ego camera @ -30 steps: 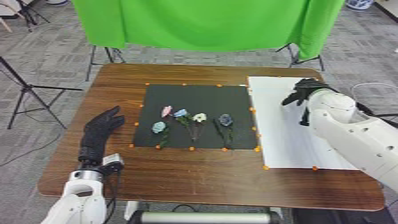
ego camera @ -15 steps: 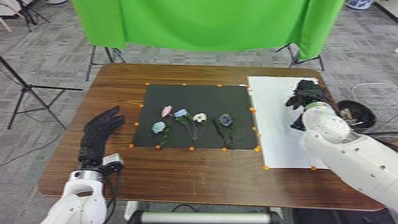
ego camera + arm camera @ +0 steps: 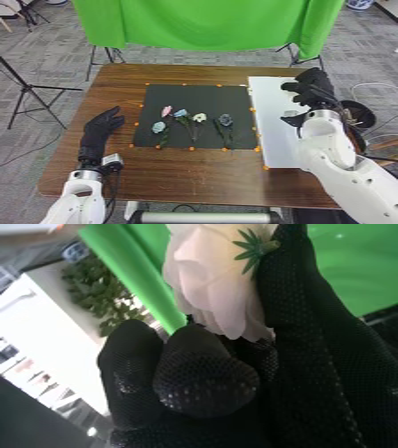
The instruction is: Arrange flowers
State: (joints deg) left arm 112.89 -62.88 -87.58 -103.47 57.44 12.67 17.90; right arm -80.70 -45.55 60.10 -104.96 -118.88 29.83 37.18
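Head view, and the right robot hand [image 3: 313, 86] is out at two o'clock from the black mat [image 3: 195, 93], above the white board [image 3: 277, 142]. The right wrist view shows a pale pink flower [image 3: 206, 279] pinched in it! The left robot hand [image 3: 98, 129] hovers at nine o'clock above the tabletop [image 3: 213, 175], fingers relaxed. Five flowers [image 3: 200, 117] lie on the mat. My call: head towards eight o'clock, grip lightly to spare those petals, lower slowly beside the dark blue flower [image 3: 226, 120], and release only once it's supported.
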